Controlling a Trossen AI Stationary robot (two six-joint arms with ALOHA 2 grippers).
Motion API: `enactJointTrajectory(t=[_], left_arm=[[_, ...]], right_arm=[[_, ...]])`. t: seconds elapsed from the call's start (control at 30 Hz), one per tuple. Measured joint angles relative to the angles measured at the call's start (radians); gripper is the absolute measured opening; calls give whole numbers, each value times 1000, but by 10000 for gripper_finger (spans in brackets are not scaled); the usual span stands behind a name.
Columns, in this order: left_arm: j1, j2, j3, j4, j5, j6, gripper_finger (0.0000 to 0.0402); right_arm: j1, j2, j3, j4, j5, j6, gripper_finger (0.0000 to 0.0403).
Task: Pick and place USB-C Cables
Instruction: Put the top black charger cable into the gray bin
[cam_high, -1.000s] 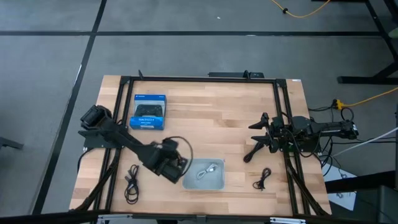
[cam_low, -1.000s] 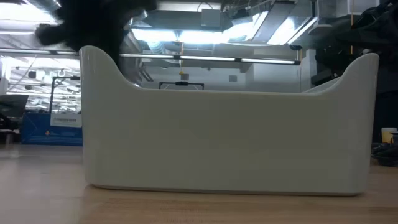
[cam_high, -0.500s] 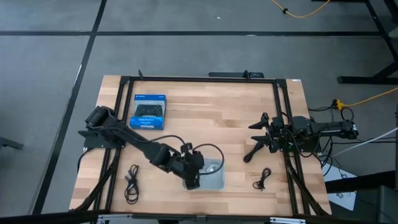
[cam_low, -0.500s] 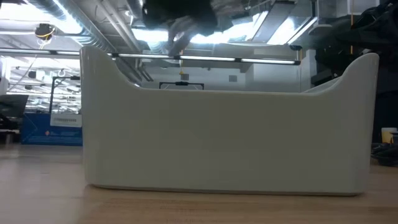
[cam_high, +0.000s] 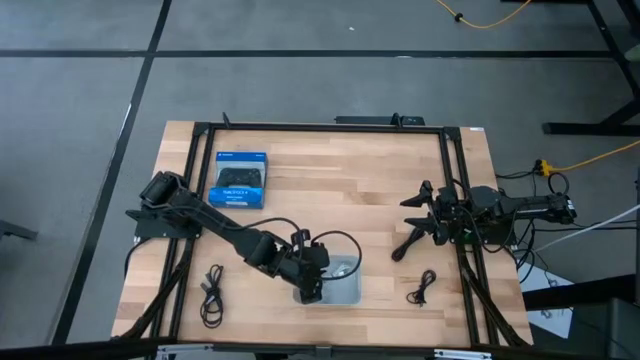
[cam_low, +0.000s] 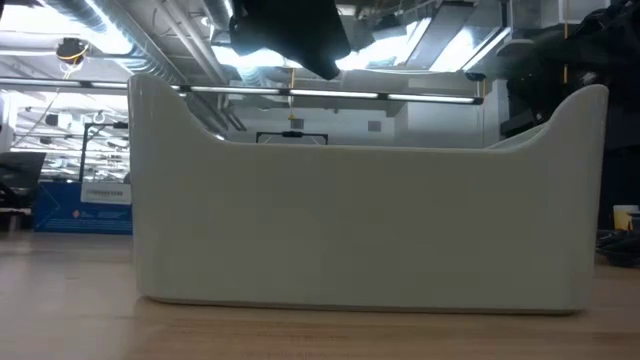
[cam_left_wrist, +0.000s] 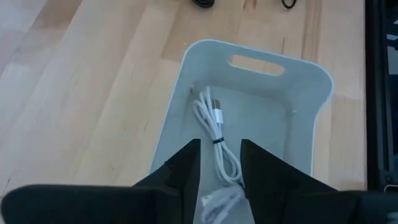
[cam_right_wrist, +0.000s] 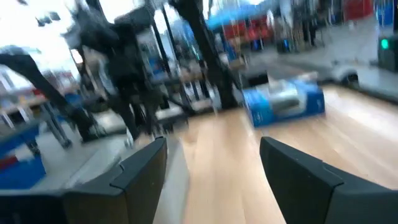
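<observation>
The grey tray (cam_high: 345, 292) stands near the table's near edge, and the pale silvery-white cable (cam_high: 340, 269) lies coiled on its floor (cam_left_wrist: 214, 121). One black cable bundle (cam_high: 211, 294) lies on the table left of the tray, another (cam_high: 422, 288) to its right. My left gripper (cam_high: 312, 288) hovers open over the tray's left end, above the rim in the low view (cam_low: 295, 40), with the white cable below its fingers (cam_left_wrist: 219, 144). My right gripper (cam_high: 405, 228) is just starting to move, open, near the table's right edge (cam_right_wrist: 214, 149).
A blue game-controller box (cam_high: 241, 180) lies at the far left of the table. In the low view the tray's wall (cam_low: 360, 230) fills most of the picture. A black frame (cam_high: 320, 128) runs round the table's edges. Bare wood lies between the box and my right arm.
My left gripper has swung toward the table's right, from beside the tray's left wall to over the tray's left end. Most of the move came early; it has barely shifted in the last half second. The white cable has stayed in the tray.
</observation>
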Motion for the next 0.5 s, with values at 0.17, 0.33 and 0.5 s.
enactJointTrajectory(t=[0.17,0.33,0.5], left_arm=[[2,-2,0,-1,-15,3,106],[3,-4,7,-2,-63,5,106],[4,-4,7,-35,-83,6,106]], right_arm=[[0,0,1,371,-127,-71,261],[0,15,166,346,-310,-107,261],[0,189,461,-290,-218,-14,261]])
